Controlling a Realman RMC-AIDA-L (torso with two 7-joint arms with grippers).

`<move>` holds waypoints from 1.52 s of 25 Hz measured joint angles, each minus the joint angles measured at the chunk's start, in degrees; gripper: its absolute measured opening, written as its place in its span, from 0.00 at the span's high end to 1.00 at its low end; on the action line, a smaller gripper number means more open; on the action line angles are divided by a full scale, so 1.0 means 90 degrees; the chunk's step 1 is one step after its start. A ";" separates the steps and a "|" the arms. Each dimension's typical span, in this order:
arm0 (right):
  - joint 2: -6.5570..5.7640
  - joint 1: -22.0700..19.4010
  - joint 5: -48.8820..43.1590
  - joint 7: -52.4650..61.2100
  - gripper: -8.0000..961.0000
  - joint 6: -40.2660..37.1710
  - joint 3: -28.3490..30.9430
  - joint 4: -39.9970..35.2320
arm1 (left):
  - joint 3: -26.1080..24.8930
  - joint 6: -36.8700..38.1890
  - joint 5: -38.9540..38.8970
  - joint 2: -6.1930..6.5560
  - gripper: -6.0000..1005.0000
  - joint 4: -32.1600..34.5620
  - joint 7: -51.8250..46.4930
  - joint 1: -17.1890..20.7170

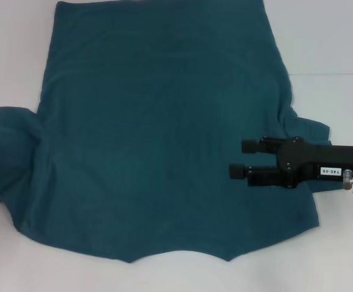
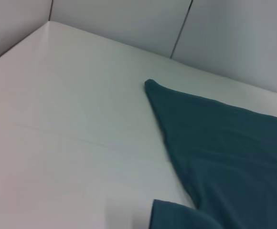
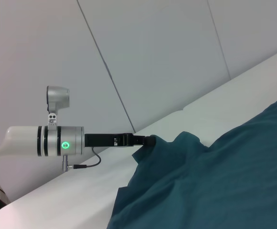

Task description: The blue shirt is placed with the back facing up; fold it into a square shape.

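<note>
Blue shirt (image 1: 158, 134) lies spread flat on the white table (image 1: 341, 48), plain side up, hem at the far end, sleeves out to both sides — no fold made yet. Left gripper (image 3: 145, 141) is at the left sleeve's edge, the cloth bunched and lifted at its tip; looks clenched on it, though you can't fully confirm. Right gripper (image 1: 242, 159) hovers over the right sleeve area, fingers parted, holding nothing. Step in hand: likely the first sleeve fold. Next you'd need the right claw down on its sleeve edge. Writing — a small white label on the right gripper, roughly "140-06", too small to be sure.
</note>
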 joint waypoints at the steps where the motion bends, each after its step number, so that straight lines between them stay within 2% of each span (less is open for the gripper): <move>1: 0.0002 0.0000 0.0000 -0.0001 0.07 -0.0002 0.0000 0.0000 | 0.0001 -0.0053 0.0000 0.0000 0.99 0.0000 0.0022 -0.0002; 9: 0.0011 0.0000 0.0000 -0.0002 0.07 -0.0016 0.0000 0.0000 | 0.0002 -0.0385 -0.0039 0.0007 0.99 0.0000 0.0281 -0.0066; 25: 0.0021 0.0000 -0.0001 -0.0051 0.07 -0.0023 0.0000 0.0077 | 0.0001 -0.0311 -0.0052 0.0040 0.99 0.0034 0.0269 -0.0141; 29: 0.0020 0.0000 -0.0001 -0.0051 0.07 -0.0022 0.0000 0.0078 | 0.0001 0.0086 -0.0056 -0.0012 0.98 0.0201 0.0241 -0.0109; 38: 0.0021 0.0000 -0.0001 -0.0051 0.07 -0.0033 0.0000 0.0078 | -0.0040 0.1865 -0.0221 -0.0126 0.97 0.0510 -0.0151 -0.0039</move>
